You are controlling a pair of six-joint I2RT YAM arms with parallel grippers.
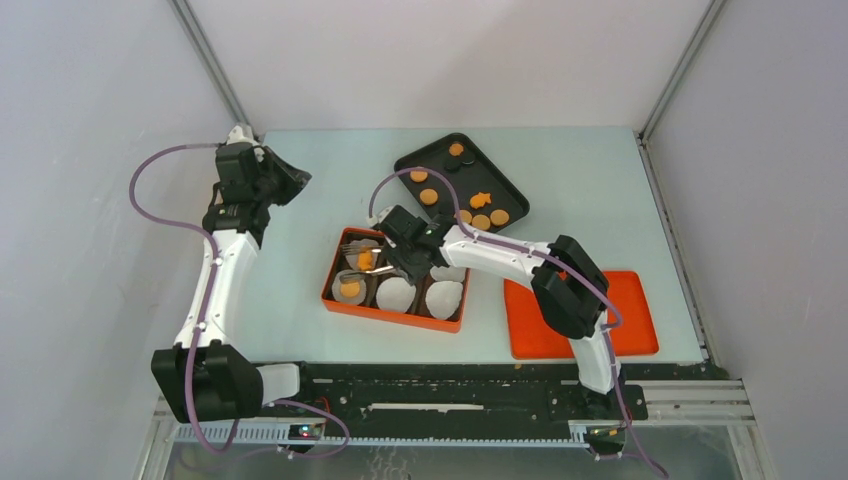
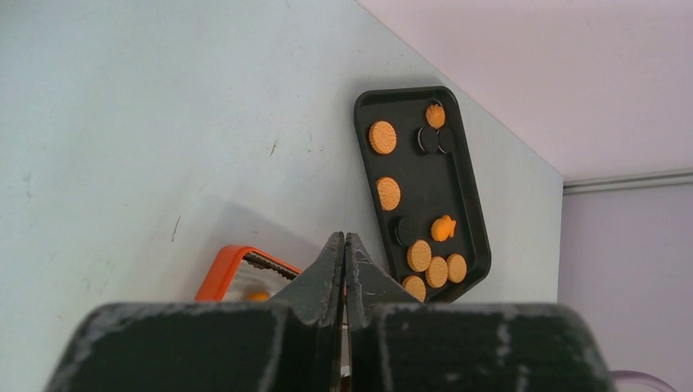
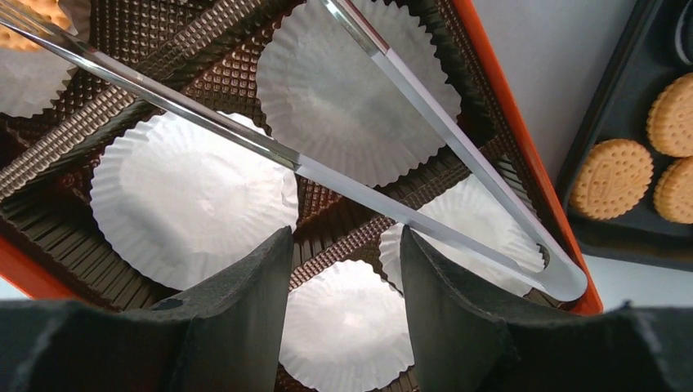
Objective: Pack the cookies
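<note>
Several cookies [image 1: 428, 196] lie on a black tray [image 1: 415, 160] at the back: round orange-brown ones, a fish-shaped one and dark ones. An orange box [image 1: 340, 298] holds white paper liners; two left liners hold a cookie each [image 1: 365, 259]. My right gripper [image 1: 400, 255] hovers over the box, open and empty [image 3: 343, 245]. Metal tongs [image 3: 351, 192] lie across the liners just beyond its fingertips, not between them. My left gripper [image 1: 295, 180] is shut and empty at the far left, above the table [image 2: 344, 241]. The tray cookies also show in the left wrist view [image 2: 382, 136].
An orange lid [image 1: 640, 320] lies flat at the front right, under the right arm's elbow. The box sits just in front of the tray. Grey walls close in the table on the left, back and right.
</note>
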